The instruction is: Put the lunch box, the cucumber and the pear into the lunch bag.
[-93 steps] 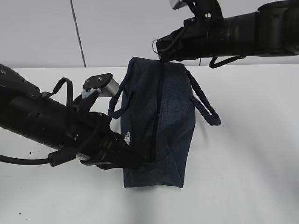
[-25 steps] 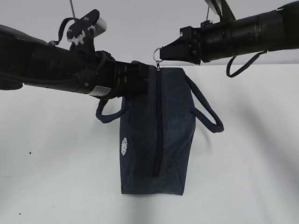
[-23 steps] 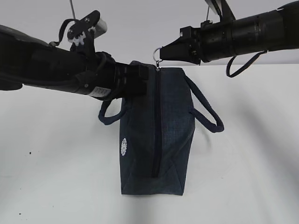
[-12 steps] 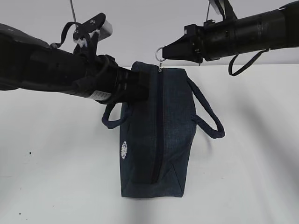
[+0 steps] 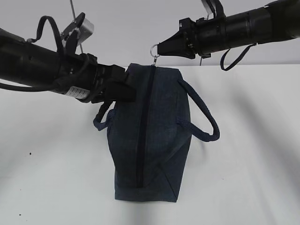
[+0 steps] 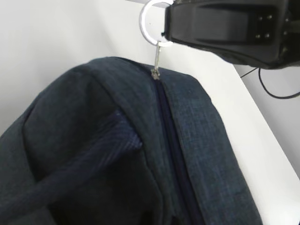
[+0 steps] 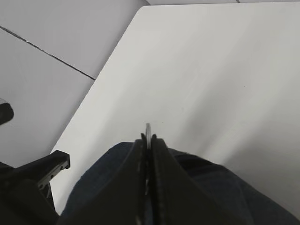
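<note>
The navy lunch bag (image 5: 157,136) stands on its near end on the white table, its far end held up by both arms. Its black zipper (image 5: 143,131) runs shut down the middle. My right gripper (image 5: 161,48) is shut on the silver ring pull (image 5: 153,48) at the top of the zipper; the ring (image 6: 150,21) also shows in the left wrist view, and its edge (image 7: 148,129) pokes out between the pressed jaws. My left gripper (image 5: 126,91) is shut on the bag's fabric at its upper left side. The lunch box, cucumber and pear are out of view.
Two rope handles hang off the bag, one right (image 5: 202,124) and one left (image 5: 101,119). The white table (image 5: 248,164) stretches around the bag, with a grey wall (image 5: 122,28) behind it.
My left gripper has closed on the bag's fabric. My left arm has moved higher up the bag, and my right gripper has stayed in about the same place.
</note>
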Controlling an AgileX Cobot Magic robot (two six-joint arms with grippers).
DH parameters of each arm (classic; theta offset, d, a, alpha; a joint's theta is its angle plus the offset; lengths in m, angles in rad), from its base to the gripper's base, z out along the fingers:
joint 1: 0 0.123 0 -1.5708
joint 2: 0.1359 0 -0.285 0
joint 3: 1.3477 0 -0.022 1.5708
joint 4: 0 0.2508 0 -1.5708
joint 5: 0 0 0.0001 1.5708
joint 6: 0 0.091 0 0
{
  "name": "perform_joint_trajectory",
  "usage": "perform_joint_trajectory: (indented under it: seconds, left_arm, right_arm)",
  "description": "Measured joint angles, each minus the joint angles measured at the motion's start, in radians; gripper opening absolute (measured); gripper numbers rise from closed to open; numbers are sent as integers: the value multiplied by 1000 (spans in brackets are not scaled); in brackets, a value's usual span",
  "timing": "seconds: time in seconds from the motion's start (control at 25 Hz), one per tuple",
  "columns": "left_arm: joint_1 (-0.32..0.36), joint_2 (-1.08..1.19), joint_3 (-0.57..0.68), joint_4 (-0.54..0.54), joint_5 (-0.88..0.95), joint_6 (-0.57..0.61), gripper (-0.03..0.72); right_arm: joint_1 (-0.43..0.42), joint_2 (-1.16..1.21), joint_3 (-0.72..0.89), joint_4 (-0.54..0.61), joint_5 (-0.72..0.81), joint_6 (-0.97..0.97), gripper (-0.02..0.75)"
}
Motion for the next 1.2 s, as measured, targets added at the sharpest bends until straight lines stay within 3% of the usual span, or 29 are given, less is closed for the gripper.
perform_joint_trajectory:
  seconds: [0.4,1.2]
  left_arm:
    - [23,0,0,13,79,0,-13]
    - [23,2,-7,-26,111,51,-14]
  right_arm:
    - [-19,140,-158,-74,68,122,6]
    - [-62,243,-168,-88,118,142,6]
